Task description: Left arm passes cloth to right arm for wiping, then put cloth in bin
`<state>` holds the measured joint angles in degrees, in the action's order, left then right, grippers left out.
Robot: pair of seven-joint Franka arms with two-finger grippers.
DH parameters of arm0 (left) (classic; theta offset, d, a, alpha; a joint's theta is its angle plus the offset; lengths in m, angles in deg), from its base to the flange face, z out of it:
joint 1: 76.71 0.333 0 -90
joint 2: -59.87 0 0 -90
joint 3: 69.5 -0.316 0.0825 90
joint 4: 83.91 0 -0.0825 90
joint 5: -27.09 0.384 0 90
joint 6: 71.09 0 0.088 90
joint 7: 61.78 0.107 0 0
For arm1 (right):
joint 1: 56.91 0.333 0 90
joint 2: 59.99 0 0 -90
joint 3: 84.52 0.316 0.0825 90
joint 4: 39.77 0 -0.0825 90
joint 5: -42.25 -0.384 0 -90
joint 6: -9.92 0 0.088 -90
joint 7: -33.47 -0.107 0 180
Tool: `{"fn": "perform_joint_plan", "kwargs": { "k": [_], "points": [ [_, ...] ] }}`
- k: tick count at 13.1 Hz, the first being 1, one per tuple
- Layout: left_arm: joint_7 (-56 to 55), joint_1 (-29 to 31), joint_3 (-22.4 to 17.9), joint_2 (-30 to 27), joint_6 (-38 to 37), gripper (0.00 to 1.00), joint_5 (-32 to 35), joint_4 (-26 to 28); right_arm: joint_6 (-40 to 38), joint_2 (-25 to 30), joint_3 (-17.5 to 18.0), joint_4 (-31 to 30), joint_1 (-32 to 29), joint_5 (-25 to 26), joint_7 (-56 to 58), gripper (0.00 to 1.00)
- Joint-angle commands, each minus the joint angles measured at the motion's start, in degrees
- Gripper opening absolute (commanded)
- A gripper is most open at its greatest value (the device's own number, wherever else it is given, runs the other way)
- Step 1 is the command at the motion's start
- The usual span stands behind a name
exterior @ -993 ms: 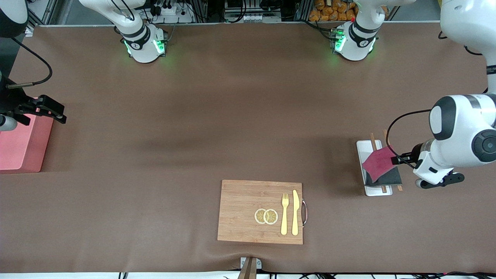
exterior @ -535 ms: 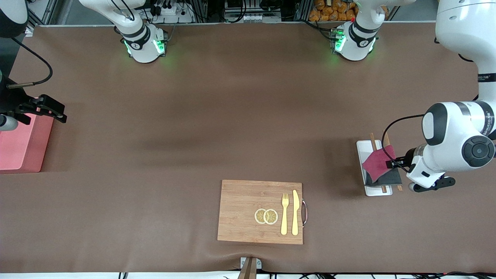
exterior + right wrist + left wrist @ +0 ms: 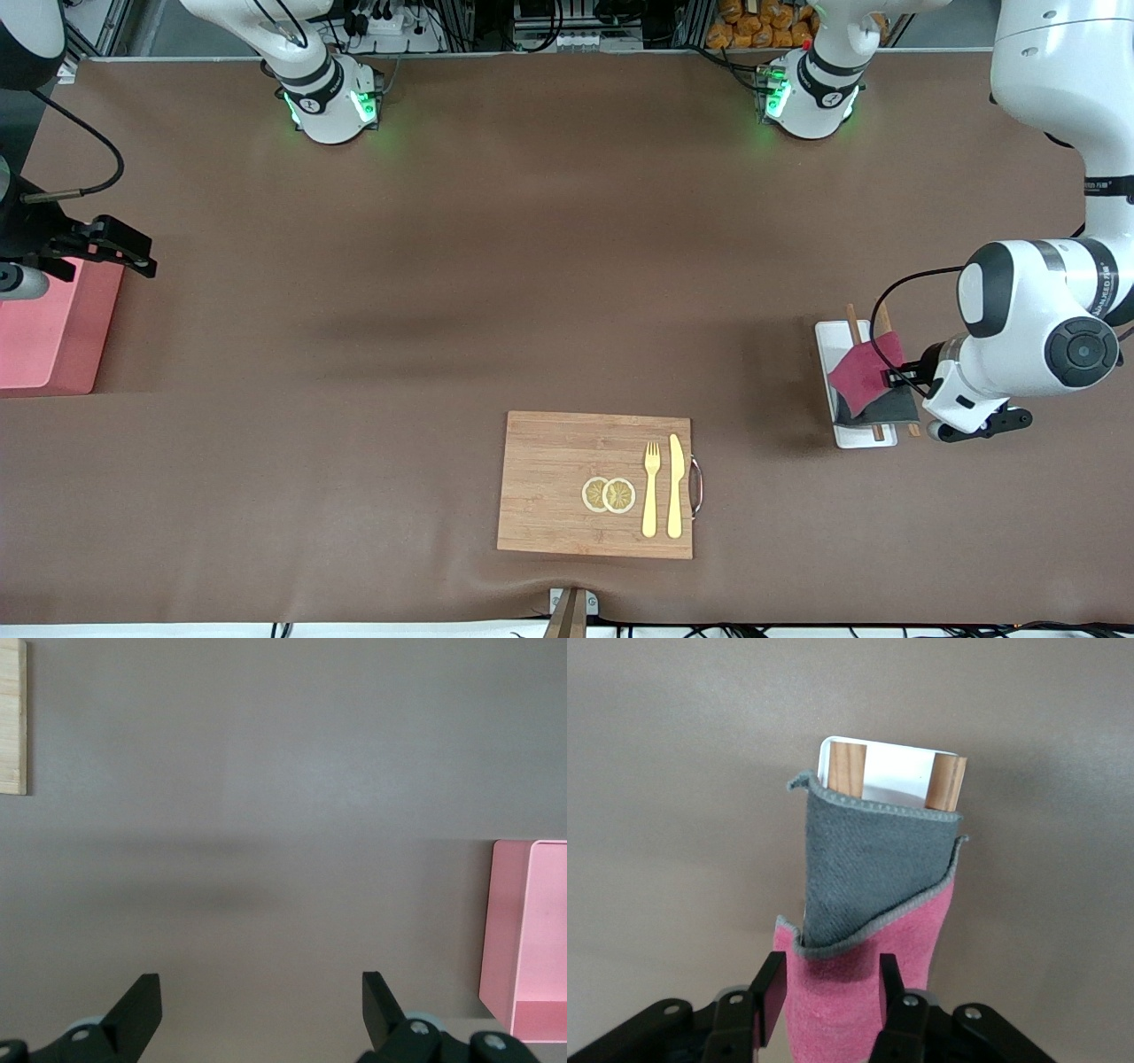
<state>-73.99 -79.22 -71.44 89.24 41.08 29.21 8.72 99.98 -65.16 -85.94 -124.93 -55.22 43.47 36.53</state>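
Front view: the left gripper [image 3: 893, 378] reaches the cloth [image 3: 864, 370], which drapes over a white tray [image 3: 828, 341] at the left arm's end of the table. The right gripper [image 3: 120, 252] waits, spread wide, over bare table beside the bin [image 3: 49, 332].

Left wrist view: the fingers [image 3: 769, 992] flank the cloth's [image 3: 877, 895] pink end, not visibly clamped.

Right wrist view: the bin [image 3: 523, 939] lies beside the open gripper [image 3: 257, 1005].

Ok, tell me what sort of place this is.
Most likely a robotics lab set up for tabletop tests: two arm bases with green lights bolted along a brown-covered table, cables and equipment racks at its edge, and staged props like a bamboo cutting board.
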Motion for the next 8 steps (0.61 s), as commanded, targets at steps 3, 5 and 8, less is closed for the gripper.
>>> {"fn": "perform_joint_plan", "kwargs": {
  "k": [3,5,8],
  "points": [
    [0.7,-0.3,-0.1,1.0,1.1,0.44,-1.0,-0.3,-1.0,-0.6,0.0,0.8,-0.5,-0.3,0.4,1.00],
    [0.7,-0.5,-0.1,1.1,1.2,0.38,-0.9,-0.3,-1.0,-0.6,0.0,0.7,-0.5,-0.3,0.4,1.00],
    [0.7,-0.7,-0.1,0.9,1.1,0.32,-0.9,-0.3,-1.0,-0.7,0.0,0.7,-0.5,-0.3,0.5,1.00]
  ]
}}
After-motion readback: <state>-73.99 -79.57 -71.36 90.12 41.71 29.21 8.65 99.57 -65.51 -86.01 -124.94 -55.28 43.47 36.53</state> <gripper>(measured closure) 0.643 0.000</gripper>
